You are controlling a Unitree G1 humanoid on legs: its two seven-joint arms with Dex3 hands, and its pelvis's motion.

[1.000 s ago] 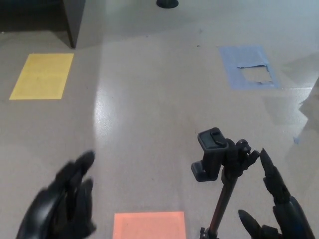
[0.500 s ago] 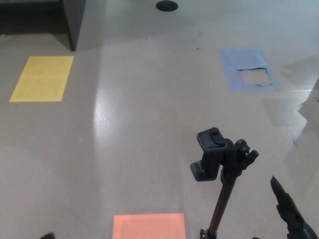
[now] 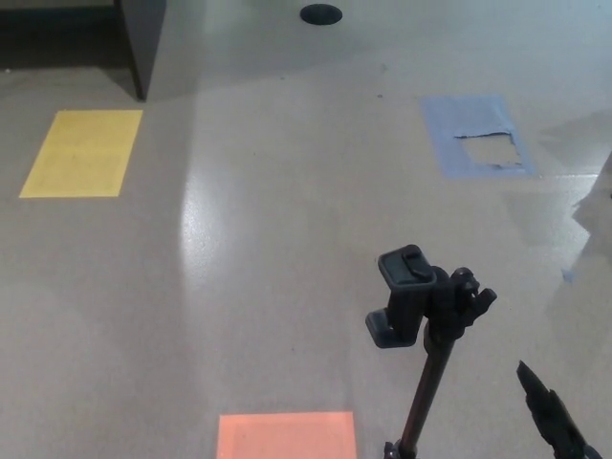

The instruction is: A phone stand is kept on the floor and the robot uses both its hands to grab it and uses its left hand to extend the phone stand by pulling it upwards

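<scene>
The black phone stand [image 3: 426, 325] is fixed to me, in front of my camera, at lower right, its clamp head on top and its thin pole running down out of the picture's bottom edge. Only one black fingertip of my right hand [image 3: 553, 421] pokes up at the bottom right corner, to the right of the pole and apart from it. Whether that hand is open or shut cannot be told. My left hand does not show anywhere in the picture. Neither hand holds the stand.
On the grey floor lie a yellow rectangle [image 3: 82, 152] at the left, an orange one [image 3: 285, 435] at the bottom, and a torn blue one [image 3: 478, 134] at the upper right. A dark furniture leg [image 3: 142, 43] and a black round base [image 3: 320, 13] stand at the top.
My left hand dropped out of the bottom left of the picture. My right hand sank lower, leaving only a fingertip visible. The stand has not moved.
</scene>
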